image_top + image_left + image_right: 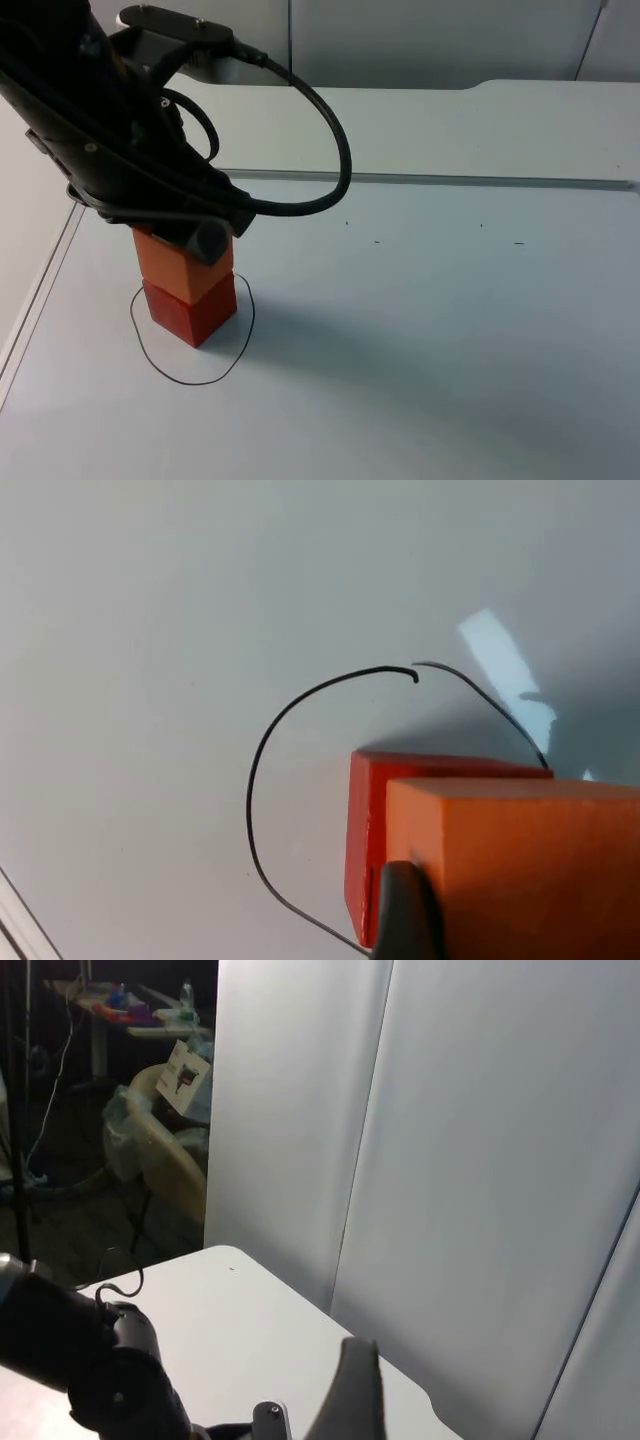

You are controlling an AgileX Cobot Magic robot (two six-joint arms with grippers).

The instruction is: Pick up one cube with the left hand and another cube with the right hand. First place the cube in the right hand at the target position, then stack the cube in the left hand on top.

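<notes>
An orange cube, with one black fingertip against its side, sits on a red cube inside the black drawn outline on the white table top.

The left arm is reaching down from the upper left of the top view, its wrist bent low over the table. The left gripper is clamping the orange cube, one black fingertip pressing flat against the cube's side. The right gripper is waiting raised, pointing toward the partition wall.
</notes>
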